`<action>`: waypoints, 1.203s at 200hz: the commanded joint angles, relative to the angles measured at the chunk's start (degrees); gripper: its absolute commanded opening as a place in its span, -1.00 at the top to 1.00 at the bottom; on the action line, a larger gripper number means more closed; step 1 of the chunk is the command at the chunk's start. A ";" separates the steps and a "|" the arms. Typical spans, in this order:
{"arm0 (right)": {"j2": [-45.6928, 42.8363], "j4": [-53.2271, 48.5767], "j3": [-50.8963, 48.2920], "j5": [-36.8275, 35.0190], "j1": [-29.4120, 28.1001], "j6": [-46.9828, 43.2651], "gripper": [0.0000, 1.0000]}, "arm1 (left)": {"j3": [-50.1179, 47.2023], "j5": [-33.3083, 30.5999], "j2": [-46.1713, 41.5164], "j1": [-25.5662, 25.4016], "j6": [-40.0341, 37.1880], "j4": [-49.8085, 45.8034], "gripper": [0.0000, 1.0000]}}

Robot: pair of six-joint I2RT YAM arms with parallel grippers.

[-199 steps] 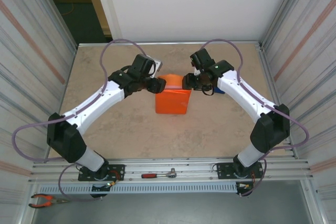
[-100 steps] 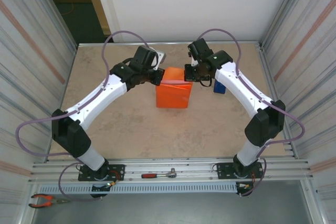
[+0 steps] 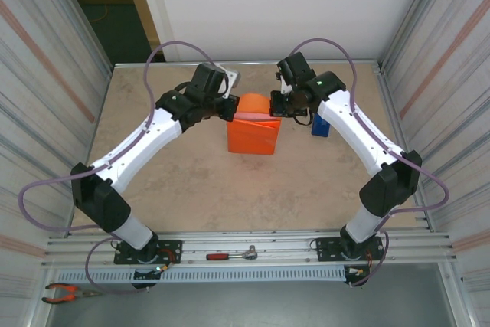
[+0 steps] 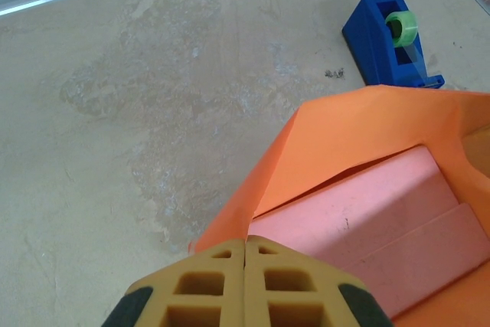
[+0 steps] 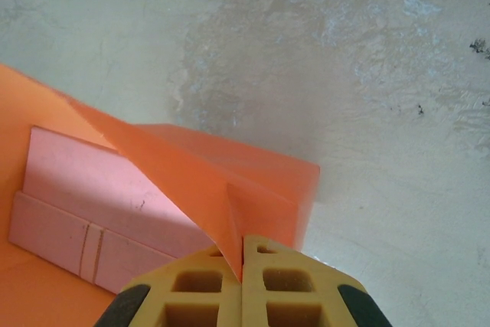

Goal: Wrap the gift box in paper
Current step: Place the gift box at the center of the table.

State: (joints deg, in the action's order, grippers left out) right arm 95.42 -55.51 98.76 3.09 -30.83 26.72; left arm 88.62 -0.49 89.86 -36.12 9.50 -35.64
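Observation:
The pale pink gift box [image 4: 367, 212] lies inside the bright orange paper [image 3: 253, 139] at mid-table, its top showing as a pink strip [image 3: 253, 116]. My left gripper [image 4: 245, 241] is shut, pinching the paper's edge [image 4: 253, 189] at the box's far-left corner. My right gripper [image 5: 243, 239] is shut on a folded point of the paper [image 5: 230, 189] at the far-right corner, with the gift box [image 5: 84, 204] to its left. From above, the left gripper [image 3: 230, 108] and right gripper [image 3: 275, 106] flank the parcel's far end, holding the raised paper.
A blue tape dispenser [image 3: 320, 125] with green tape [image 4: 401, 27] stands just right of the parcel, by the right arm. A ratchet tool [image 3: 231, 254] lies on the front rail and red pliers [image 3: 65, 292] at the front left. Ribbed walls close both sides.
Both grippers have shut on the paper's far corners and drawn back toward the far wall, lifting the paper's end with the pink box top still showing.

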 commanded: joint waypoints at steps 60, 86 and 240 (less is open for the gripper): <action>-2.69 6.05 -9.54 3.11 1.30 0.95 1.00 | -13.29 -0.30 -5.65 -0.27 3.67 10.67 0.58; -3.04 6.83 -11.08 3.68 1.39 1.49 1.00 | -16.81 -0.48 -7.83 0.62 4.19 14.67 -0.03; -6.12 9.79 -14.72 5.33 4.10 3.46 0.84 | -48.98 -0.48 -30.17 -3.10 -1.17 43.46 -0.97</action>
State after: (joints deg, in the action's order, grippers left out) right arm 91.22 -46.89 84.82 7.35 -27.29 28.77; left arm 42.92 0.40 60.95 -35.59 11.92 3.40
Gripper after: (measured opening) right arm 0.075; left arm 0.987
